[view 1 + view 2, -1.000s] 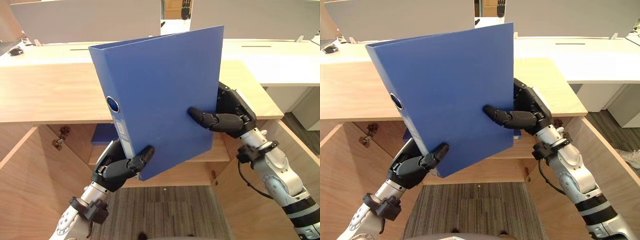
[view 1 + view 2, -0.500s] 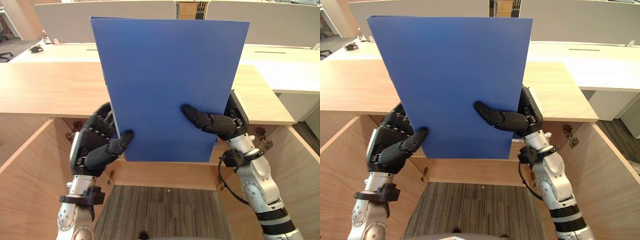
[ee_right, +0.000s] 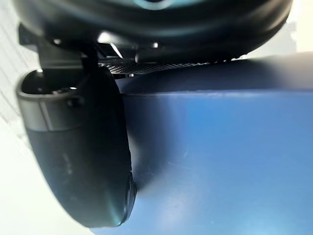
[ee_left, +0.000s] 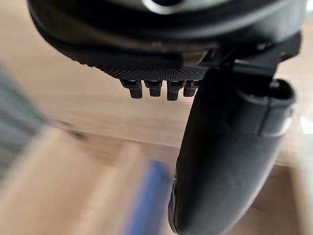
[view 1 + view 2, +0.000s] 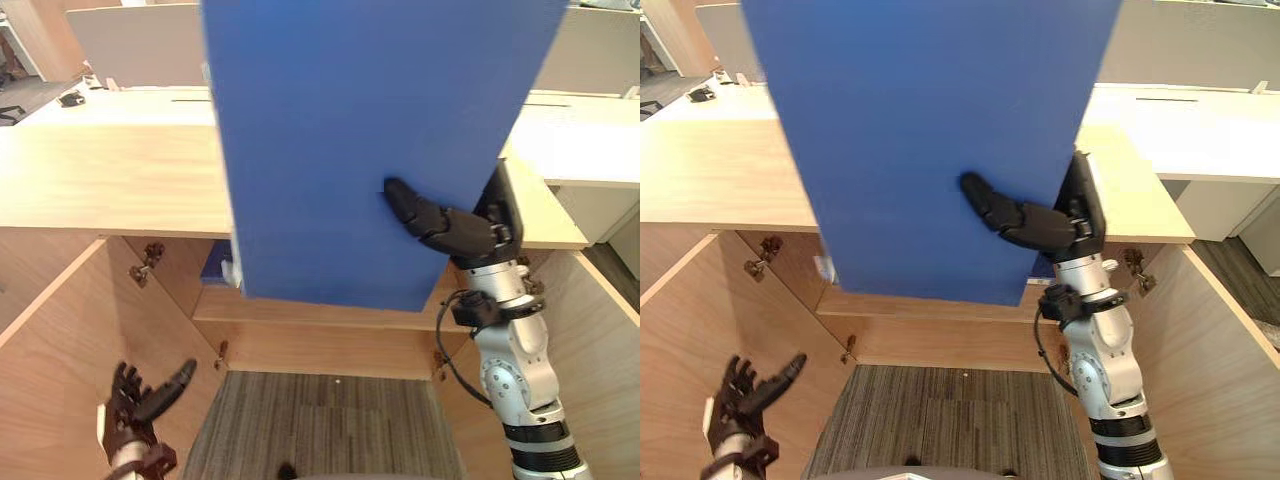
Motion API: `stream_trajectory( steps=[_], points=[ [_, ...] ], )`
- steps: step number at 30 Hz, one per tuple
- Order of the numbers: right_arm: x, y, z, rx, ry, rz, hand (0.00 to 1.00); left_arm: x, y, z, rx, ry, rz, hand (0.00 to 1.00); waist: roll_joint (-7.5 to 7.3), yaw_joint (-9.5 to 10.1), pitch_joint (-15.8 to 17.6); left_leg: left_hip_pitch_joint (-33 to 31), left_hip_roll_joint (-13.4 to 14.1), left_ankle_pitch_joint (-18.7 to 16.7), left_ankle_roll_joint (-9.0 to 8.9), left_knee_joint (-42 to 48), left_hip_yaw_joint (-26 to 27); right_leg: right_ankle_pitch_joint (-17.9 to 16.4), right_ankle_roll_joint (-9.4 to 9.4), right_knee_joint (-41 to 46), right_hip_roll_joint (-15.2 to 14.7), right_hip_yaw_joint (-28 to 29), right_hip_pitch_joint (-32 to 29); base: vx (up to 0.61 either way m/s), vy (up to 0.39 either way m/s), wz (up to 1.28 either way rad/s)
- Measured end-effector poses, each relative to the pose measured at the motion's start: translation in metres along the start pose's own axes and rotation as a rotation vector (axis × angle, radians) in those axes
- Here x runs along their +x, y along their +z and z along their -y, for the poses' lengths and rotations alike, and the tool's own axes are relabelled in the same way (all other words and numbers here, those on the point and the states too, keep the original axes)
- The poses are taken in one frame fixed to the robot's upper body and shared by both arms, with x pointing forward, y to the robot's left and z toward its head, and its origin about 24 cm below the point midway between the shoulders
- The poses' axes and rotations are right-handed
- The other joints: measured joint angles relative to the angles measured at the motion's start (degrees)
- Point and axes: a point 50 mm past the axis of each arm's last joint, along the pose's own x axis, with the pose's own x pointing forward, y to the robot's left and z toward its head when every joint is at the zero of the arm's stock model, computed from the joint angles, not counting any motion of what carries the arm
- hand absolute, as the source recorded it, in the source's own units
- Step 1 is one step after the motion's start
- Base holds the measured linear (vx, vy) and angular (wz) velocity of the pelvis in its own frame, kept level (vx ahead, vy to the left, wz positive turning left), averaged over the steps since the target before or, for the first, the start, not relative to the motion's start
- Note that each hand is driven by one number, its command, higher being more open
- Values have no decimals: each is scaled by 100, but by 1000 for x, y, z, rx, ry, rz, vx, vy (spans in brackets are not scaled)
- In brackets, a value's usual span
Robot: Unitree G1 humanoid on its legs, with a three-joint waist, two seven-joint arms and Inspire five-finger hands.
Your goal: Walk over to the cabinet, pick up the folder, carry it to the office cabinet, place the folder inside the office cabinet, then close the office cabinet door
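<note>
fingers of right hand (image 5: 472,232) pinch upright folder (image 5: 360,130); left hand (image 5: 135,402) spread, well apart.

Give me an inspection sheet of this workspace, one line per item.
Surface: wooden cabinet top, running behind the raised folder.
Job's things: blue folder held upright in the air before the cabinet; cabinet doors swung open, shelf inside.
Clutter: a blue item on the shelf, mostly hidden by the folder; a small dark object on the white desks.
Hands: right hand pinches the folder, thumb on its front face; left hand low at the robot's left, fingers open, holding nothing.
Cables: a black cable loops along the right arm near its wrist.
Surroundings: grey partition screens behind the desks; striped carpet below.
</note>
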Motion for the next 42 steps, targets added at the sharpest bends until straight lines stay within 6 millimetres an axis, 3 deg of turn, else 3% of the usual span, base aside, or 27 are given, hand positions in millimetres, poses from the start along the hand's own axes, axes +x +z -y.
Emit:
stream_trajectory(
  steps=[2, 3, 5, 7, 9, 12, 15, 18, 21, 24, 27, 30, 33, 35, 42],
  points=[
    [-1, -16, -22, 24, 103, -76, 0, -6, -37, -10, 51, 35, -178, 100, -32, 1, -12, -46, 15, -4, -5, 2, 22, 7, -7, -16, 11, 24, -50, 15, -10, -6],
    [-2, -21, -28, 28, 135, -101, 0, -9, -45, -13, 64, 43, -223, 100, -45, 1, -17, -56, 19, -5, -7, 2, 30, 10, -10, -22, 15, 32, -60, 23, -14, -6],
    [-7, -49, -49, 12, 263, -228, 0, -21, -75, -22, 103, 65, -384, 100, -109, 16, -2, -105, 48, -4, -10, 11, 56, 24, -29, -22, 39, 62, -121, 14, -17, -7],
    [-14, -74, -63, -21, 359, -346, 0, -29, -89, -25, 140, 60, -467, 100, -104, 67, 63, -173, 87, 5, -24, 35, 87, 35, -45, 11, 59, 101, -227, -15, -13, -10],
    [-14, -99, -72, -120, 471, -461, 0, -20, -87, -10, 170, 7, -473, 100, -194, 217, 480, -480, 121, -13, -63, 274, 98, -9, -108, 352, 66, 137, -587, -102, -10, -5],
    [-3, -114, -73, -249, 543, -518, 0, 1, -72, 17, 175, -68, -413, 100, -230, 314, 1016, -1197, 209, -209, -77, 980, 40, -61, -167, 829, 57, 133, -1176, -171, -23, 7],
    [13, -120, -63, -357, 529, -537, 0, 23, -46, 51, 185, -159, -304, 100, 19, 317, 1697, -2147, 327, -541, -54, 2066, -102, -294, -169, 1624, 15, 59, -1941, -210, 4, 12],
    [38, -115, -43, -413, 423, -510, 0, 40, -15, 85, 224, -260, -174, 100, 172, 288, 2197, -2967, 320, -597, -23, 2635, -229, -536, -186, 2430, -108, 21, -2826, -223, 17, 18],
    [54, -112, -27, -446, 337, -508, 0, 45, 6, 109, 241, -332, -83, 100, 222, 298, 2416, -3511, 365, -603, -14, 2945, -283, -613, -217, 2826, -158, 1, -3388, -107, -11, 12],
    [75, -95, -6, -425, 167, -440, 0, 43, 29, 149, 235, -444, 32, 100, 296, 331, 2469, -4564, 458, -786, 39, 3705, -358, -835, -249, 3565, -213, -11, -4384, -98, -9, 7],
    [90, -80, 4, -348, 44, -366, 0, 41, 46, 163, 206, -474, 107, 100, 322, 325, 2507, -5034, 521, -951, 26, 4120, -391, -990, -270, 3971, -228, -18, -4823, -36, -6, 1],
    [119, -46, 20, -185, -145, -207, 0, 34, 62, 180, 152, -511, 186, 100, 334, 321, 2526, -5635, 598, -1072, 72, 4660, -444, -1162, -297, 4494, -249, -3, -5401, -23, -14, -1],
    [148, 6, 44, 10, -363, 25, 0, 28, 81, 194, 87, -535, 265, 100, 377, 368, 2551, -6220, 650, -1128, 58, 5032, -540, -1259, -335, 4864, -252, -8, -5949, -26, -37, 3],
    [152, 27, 59, 151, -485, 141, 0, 26, 85, 196, 51, -527, 280, 100, 392, 414, 2590, -6308, 672, -1140, 51, 5113, -548, -1282, -352, 4962, -248, -7, -6044, -6, -18, -1],
    [139, 41, 96, 569, -840, 344, 0, 19, 90, 205, -18, -510, 298, 100, 393, 477, 2588, -6309, 707, -1151, 22, 5103, -549, -1310, -363, 4973, -238, -34, -6055, -8, -26, -1]
  ],
)
